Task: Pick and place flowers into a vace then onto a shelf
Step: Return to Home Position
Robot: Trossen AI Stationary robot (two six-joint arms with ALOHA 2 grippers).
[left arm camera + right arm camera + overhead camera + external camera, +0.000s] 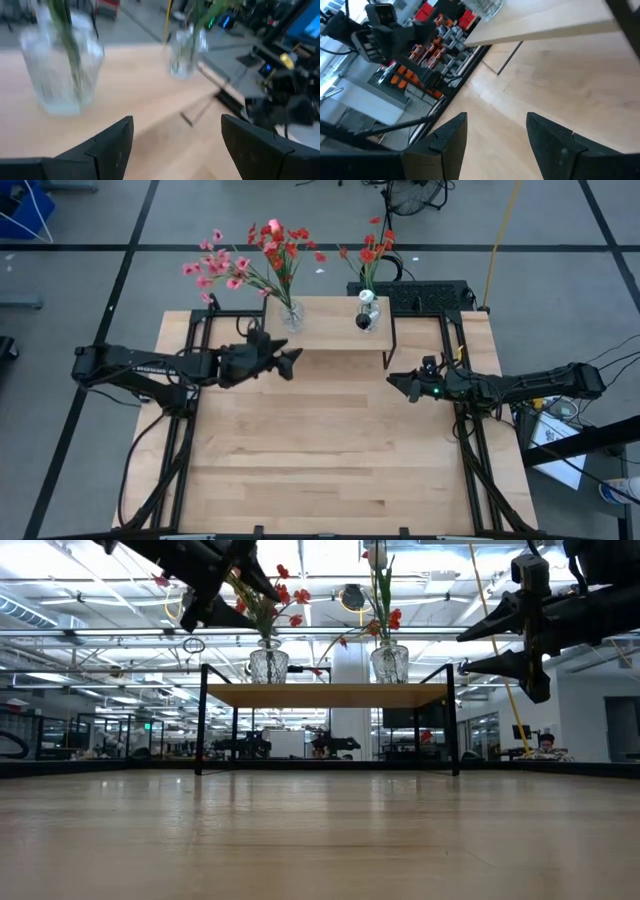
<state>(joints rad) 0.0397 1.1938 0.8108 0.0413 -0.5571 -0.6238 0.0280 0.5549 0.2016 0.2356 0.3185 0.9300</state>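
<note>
Just beyond the wide-open, empty left gripper, light-wood black-legged shelf running left to right, red and pink artificial flowers upright in two clear glass vases, right gripper near its right end, open, empty

My desk is pale wood. Around it I see grey floor crossed by black lines, a yellow cord by the far right corner, a blue bin far left, and a person seated out in the room.
</note>
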